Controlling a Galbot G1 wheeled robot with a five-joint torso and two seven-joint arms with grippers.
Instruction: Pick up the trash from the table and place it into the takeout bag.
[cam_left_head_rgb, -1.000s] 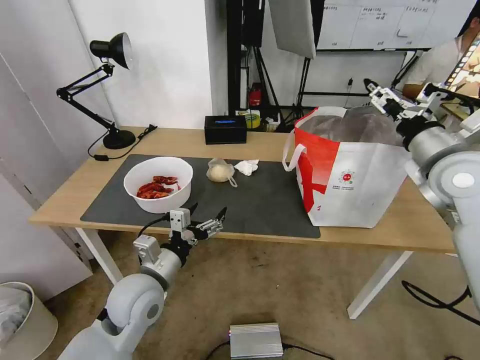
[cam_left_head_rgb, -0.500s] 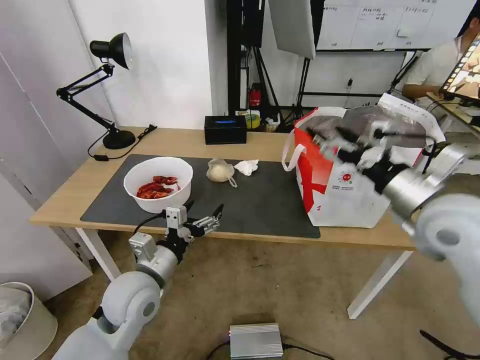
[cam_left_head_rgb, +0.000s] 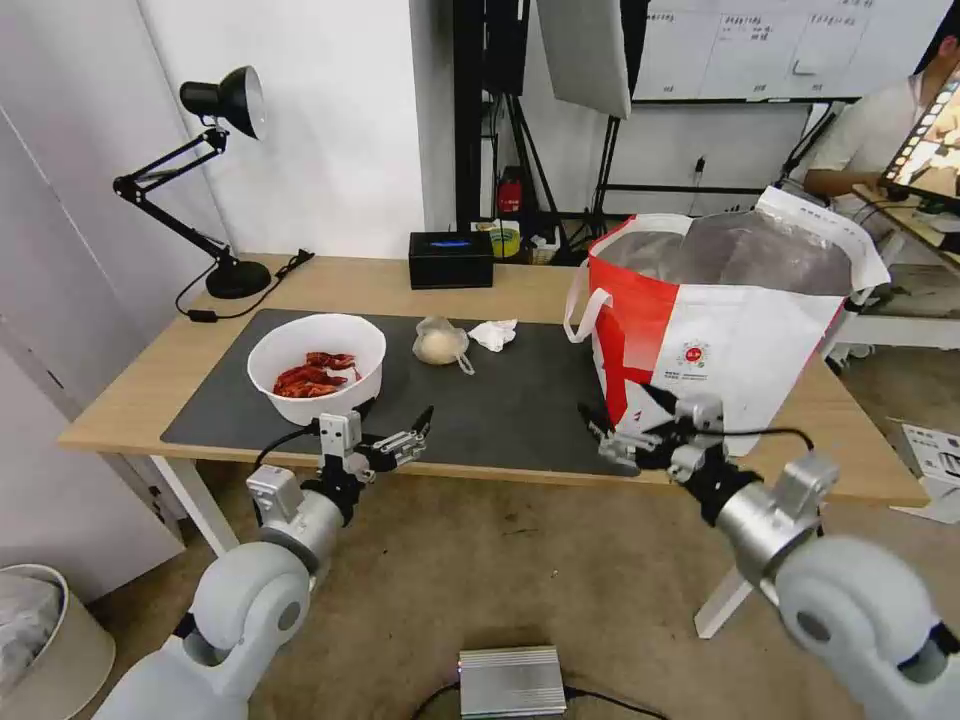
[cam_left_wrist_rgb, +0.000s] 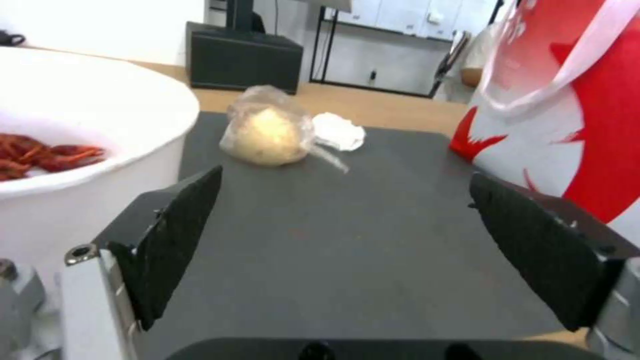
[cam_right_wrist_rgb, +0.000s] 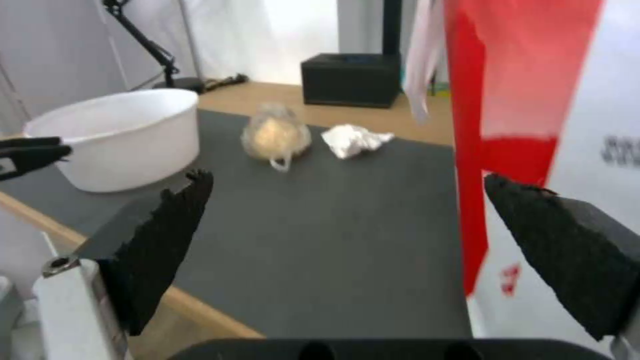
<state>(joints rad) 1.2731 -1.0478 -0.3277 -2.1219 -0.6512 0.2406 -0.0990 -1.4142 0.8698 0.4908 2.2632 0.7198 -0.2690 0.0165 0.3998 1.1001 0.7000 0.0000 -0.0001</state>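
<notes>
Both grippers spread, empty: left gripper (cam_left_head_rgb: 392, 437) near the white round bowl of red crayfish shells (cam_left_head_rgb: 316, 367), right gripper (cam_left_head_rgb: 630, 428) by the white-and-red takeout bag (cam_left_head_rgb: 715, 335). Small clear bag of beige stuff (cam_left_head_rgb: 440, 342) and crumpled white tissue (cam_left_head_rgb: 494, 333) sit mid-mat; I'd pinch the soft ones from above.

On the tabletop (cam_left_head_rgb: 150, 385) lies one dark grey mat (cam_left_head_rgb: 520, 400), and on it sit one white bowl of red crayfish shells (cam_left_head_rgb: 316, 368), one small clear bag of beige stuff (cam_left_head_rgb: 440, 343) and one crumpled white tissue (cam_left_head_rgb: 494, 333), making three pieces of trash. There is one takeout bag (cam_left_head_rgb: 715, 330), one black box (cam_left_head_rgb: 451, 259) and one black desk lamp (cam_left_head_rgb: 205, 180). Two grippers count as well, the left gripper (cam_left_head_rgb: 392, 432) and the right gripper (cam_left_head_rgb: 620, 425), each with two black jaws spread apart and nothing between them.
</notes>
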